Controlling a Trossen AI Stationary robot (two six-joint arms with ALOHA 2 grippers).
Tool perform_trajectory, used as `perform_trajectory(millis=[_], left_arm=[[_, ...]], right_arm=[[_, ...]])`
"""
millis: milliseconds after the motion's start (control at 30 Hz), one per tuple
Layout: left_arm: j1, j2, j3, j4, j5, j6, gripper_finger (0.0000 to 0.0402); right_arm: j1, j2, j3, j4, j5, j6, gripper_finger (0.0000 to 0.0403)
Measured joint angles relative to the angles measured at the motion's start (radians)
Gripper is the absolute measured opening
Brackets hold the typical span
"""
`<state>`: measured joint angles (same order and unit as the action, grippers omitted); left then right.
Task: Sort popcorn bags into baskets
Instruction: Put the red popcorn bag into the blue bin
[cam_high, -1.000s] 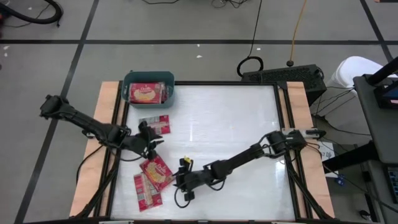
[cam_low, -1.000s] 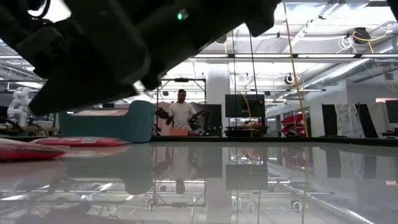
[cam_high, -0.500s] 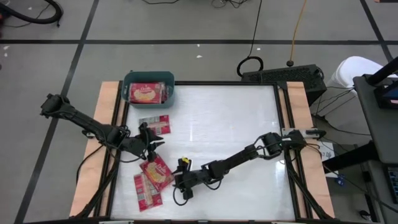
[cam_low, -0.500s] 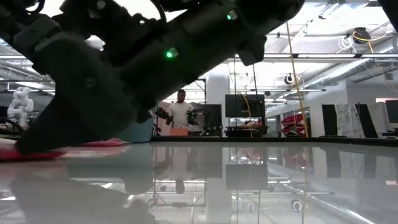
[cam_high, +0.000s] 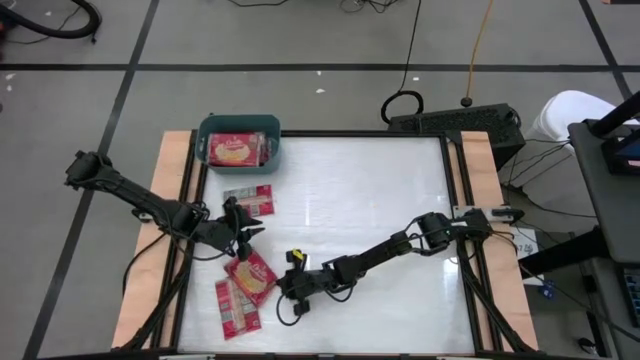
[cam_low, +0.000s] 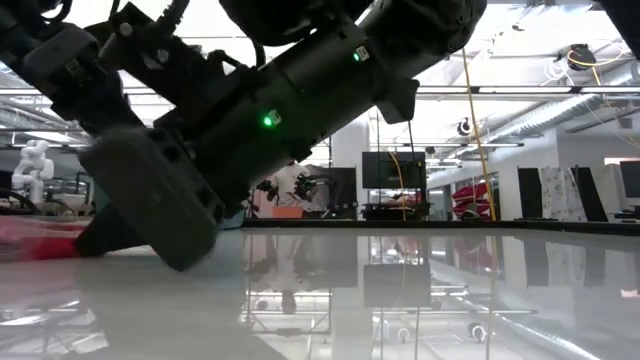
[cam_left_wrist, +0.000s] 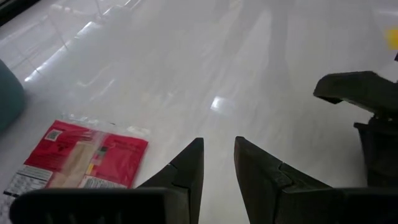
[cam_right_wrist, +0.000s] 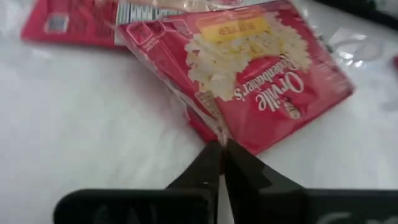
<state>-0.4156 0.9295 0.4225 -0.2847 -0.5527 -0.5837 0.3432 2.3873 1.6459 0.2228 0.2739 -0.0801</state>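
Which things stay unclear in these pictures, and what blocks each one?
- Teal plastic tub, low view: hidden behind the dark right arm.
- Red popcorn packets lower in the pile, high view: overlapped, so no exact count.
- Left tool, left wrist view: finger bases cut off by the edge.

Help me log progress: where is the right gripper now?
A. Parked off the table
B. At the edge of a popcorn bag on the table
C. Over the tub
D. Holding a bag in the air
B: in the right wrist view the right gripper has its fingers closed together at the edge of a popcorn bag lying on the table, and the high view shows it far from the tub.
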Motion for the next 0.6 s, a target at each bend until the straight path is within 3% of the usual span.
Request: perform_trajectory(millis=[200, 333, 400, 533, 600], left_arm=[[0.000, 0.000, 0.000, -0.003, 0.009, -0.050, 0.0097], [0.000, 0.000, 0.000, 0.013, 0.062, -0.054, 0.0125], [0.000, 0.000, 0.000, 0.055, 0.124, -0.012, 0.0150], [-0.008, 0.000, 0.000, 0.219, 0.369, 0.181, 0.0212], [-0.012, 0.000, 0.000, 0.291, 0.428, 0.276, 0.0243]], right_arm=[[0.037, -0.059, -0.003, -0.086, 0.122, -0.259, 0.0003], [0.062, -0.112, -0.003, -0.153, 0.195, -0.438, 0.0002], [0.067, -0.133, -0.003, -0.178, 0.202, -0.526, 0.0001], [0.076, -0.163, -0.003, -0.223, 0.203, -0.710, 0.0001], [0.084, -0.173, -0.003, -0.236, 0.203, -0.831, 0.0000]])
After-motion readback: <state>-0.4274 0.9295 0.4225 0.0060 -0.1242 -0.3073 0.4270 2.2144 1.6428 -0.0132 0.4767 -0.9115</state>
